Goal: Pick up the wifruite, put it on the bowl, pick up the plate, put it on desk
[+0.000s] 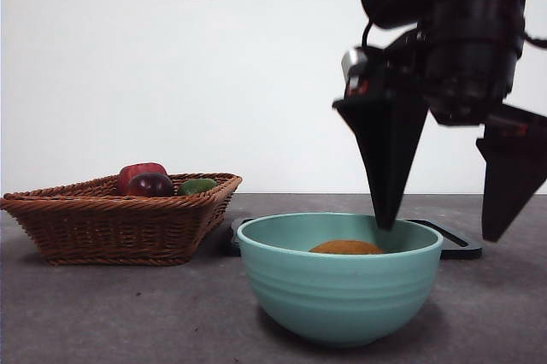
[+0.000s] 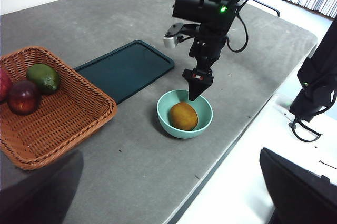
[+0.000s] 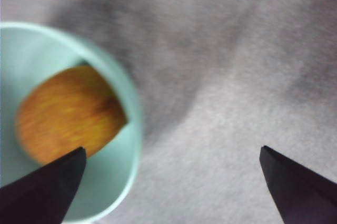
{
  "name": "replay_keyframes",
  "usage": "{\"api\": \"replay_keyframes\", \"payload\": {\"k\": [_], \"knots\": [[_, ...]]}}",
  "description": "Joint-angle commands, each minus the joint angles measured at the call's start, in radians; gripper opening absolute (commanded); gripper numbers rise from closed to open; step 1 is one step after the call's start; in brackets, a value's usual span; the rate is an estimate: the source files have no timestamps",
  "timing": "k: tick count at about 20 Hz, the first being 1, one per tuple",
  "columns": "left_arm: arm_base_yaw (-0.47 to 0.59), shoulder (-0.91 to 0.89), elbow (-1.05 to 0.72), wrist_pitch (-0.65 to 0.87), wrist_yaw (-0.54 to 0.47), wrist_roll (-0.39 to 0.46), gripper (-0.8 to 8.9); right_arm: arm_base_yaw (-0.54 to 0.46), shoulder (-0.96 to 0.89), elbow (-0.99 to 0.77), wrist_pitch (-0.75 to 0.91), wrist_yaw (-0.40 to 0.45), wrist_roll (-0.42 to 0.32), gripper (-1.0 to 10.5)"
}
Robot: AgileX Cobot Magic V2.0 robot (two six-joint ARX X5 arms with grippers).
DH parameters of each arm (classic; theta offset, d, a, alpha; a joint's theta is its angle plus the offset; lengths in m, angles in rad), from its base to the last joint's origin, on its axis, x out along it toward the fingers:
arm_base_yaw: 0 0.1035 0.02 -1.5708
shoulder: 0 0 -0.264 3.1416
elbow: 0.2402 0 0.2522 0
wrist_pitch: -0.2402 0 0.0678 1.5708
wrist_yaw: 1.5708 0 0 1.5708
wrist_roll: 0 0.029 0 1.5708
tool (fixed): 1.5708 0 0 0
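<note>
The bowl (image 1: pixel 339 283) holds the wifruite (image 1: pixel 346 248), which lies loose just below the right gripper (image 1: pixel 444 231). That gripper's jaws are spread wide and empty, one over the bowl's rim, the other outside it.

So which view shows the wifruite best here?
The left wrist view: the whole wifruite lies in the bowl, seen from above. The front view shows only its top over the rim. The right wrist view shows it blurred.
</note>
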Motion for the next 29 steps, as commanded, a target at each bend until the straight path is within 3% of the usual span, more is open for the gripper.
{"api": "replay_keyframes", "payload": {"k": [1, 4, 6, 12, 16, 23, 29], "knots": [[-0.012, 0.0, 0.012, 0.011, -0.006, 0.001, 5.3, 0.009, 0.038, 0.018, 0.004, 0.017, 0.012, 5.8], [-0.012, 0.0, 0.012, 0.011, -0.006, 0.001, 5.3, 0.009, 0.067, 0.018, 0.022, 0.016, 0.013, 4.7], [-0.012, 0.0, 0.012, 0.011, -0.006, 0.001, 5.3, 0.01, 0.085, 0.017, 0.045, 0.007, 0.031, 4.5], [-0.012, 0.0, 0.012, 0.011, -0.006, 0.001, 5.3, 0.021, 0.129, 0.017, 0.098, -0.109, 0.051, 2.2], [-0.012, 0.0, 0.012, 0.011, -0.006, 0.001, 5.3, 0.038, 0.129, 0.017, 0.111, -0.109, 0.055, 0.1], [-0.012, 0.0, 0.012, 0.011, -0.006, 0.001, 5.3, 0.022, 0.129, 0.053, 0.079, -0.089, 0.08, 0.1], [-0.012, 0.0, 0.012, 0.011, -0.006, 0.001, 5.3, -0.07, 0.136, 0.209, 0.023, -0.072, 0.048, 0.1]]}}
